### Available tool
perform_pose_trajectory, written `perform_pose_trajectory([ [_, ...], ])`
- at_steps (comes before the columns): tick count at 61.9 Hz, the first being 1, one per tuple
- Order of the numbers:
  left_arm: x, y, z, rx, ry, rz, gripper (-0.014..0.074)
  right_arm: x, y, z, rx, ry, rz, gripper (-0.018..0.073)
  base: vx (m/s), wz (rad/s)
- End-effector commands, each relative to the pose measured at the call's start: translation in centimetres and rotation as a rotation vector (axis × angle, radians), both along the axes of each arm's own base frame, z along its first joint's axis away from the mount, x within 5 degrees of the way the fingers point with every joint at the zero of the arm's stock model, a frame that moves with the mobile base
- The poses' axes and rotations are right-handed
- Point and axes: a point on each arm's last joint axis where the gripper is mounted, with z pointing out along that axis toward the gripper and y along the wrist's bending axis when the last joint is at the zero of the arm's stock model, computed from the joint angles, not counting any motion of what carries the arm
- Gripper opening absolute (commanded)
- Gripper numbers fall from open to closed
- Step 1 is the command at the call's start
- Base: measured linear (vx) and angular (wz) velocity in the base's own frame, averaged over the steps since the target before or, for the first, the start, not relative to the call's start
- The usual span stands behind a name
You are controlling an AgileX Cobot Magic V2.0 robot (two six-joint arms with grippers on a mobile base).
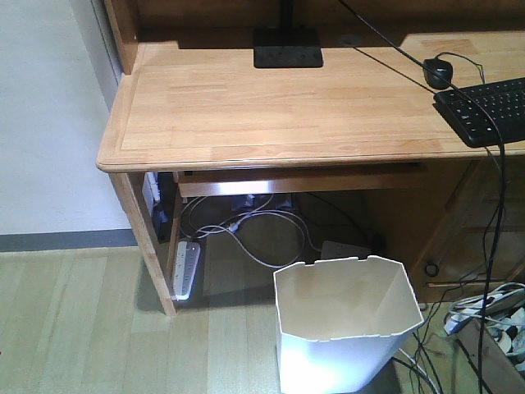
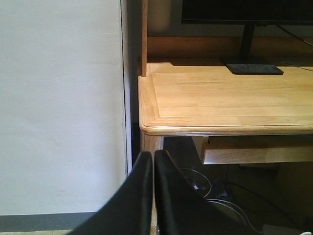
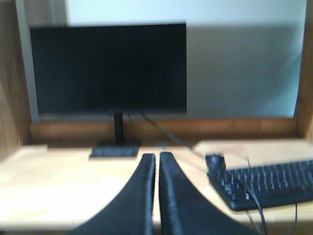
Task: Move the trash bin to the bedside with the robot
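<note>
The white trash bin stands upright and empty on the wooden floor in front of the desk, low and right of centre in the front view. Neither gripper shows in that view. In the left wrist view my left gripper is shut with nothing between its black fingers, raised near the desk's left corner. My right gripper is also shut and empty, held above the desk top and facing the monitor. The bedside is out of view.
A light wooden desk carries a monitor on a black stand, a keyboard and a mouse. Under it lie a power strip and several cables. More cables and boxes crowd the floor at right. A white wall is on the left.
</note>
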Motion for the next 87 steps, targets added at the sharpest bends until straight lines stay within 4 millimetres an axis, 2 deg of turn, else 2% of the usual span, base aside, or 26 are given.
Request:
perform_pose_trajectory([
  [1, 0.1, 0.0, -0.3, -0.012, -0.051, -0.001, -0.0006, 2.0, 0.0, 2.6, -0.021, 0.035, -0.006, -0.0004, 0.0, 0.0],
  [10, 0.1, 0.0, -0.3, -0.012, -0.051, -0.001, -0.0006, 4.8, 0.1, 2.8, -0.018, 0.156, -0.005, -0.0004, 0.0, 0.0],
  [18, 0.1, 0.0, -0.3, -0.012, -0.051, -0.001, -0.0006, 6.5, 0.1, 1.8, -0.013, 0.228, -0.005, -0.0004, 0.0, 0.0],
  [28, 0.1, 0.0, -0.3, -0.012, -0.051, -0.001, -0.0006, 7.3, 0.1, 0.3, -0.019, 0.356, -0.004, -0.0001, 0.0, 0.0],
  [39, 0.1, 0.0, -0.3, -0.012, -0.051, 0.0, -0.0006, 7.6, 0.1, -0.1, -0.019, 0.405, -0.004, 0.0032, 0.0, 0.0],
  [52, 0.1, 0.0, -0.3, -0.012, -0.051, 0.0, -0.0006, 7.6, 0.1, 0.2, -0.032, 0.461, -0.002, 0.019, 0.0, 0.0],
  [64, 0.1, 0.0, -0.3, -0.012, -0.051, 0.0, -0.0006, 7.4, 0.1, -0.1, -0.051, 0.503, 0.001, 0.0433, 0.0, 0.0],
  [69, 0.1, 0.0, -0.3, -0.012, -0.051, 0.0, -0.0006, 7.4, 0.1, -0.1, -0.079, 0.503, 0.006, 0.0508, 0.0, 0.0],
  [74, 0.1, 0.0, -0.3, -0.012, -0.051, 0.0, -0.0006, 7.5, 0.1, -0.1, -0.095, 0.499, 0.009, 0.0552, 0.0, 0.0],
  [81, 0.1, 0.0, -0.3, -0.012, -0.051, 0.0, -0.0006, 7.6, 0.1, 0.2, -0.093, 0.471, 0.008, 0.0563, 0.0, 0.0],
  [87, 0.1, 0.0, -0.3, -0.012, -0.051, 0.0, -0.0006, 7.6, 0.2, 0.2, -0.01, 0.471, 0.0, 0.0562, 0.0, 0.0],
])
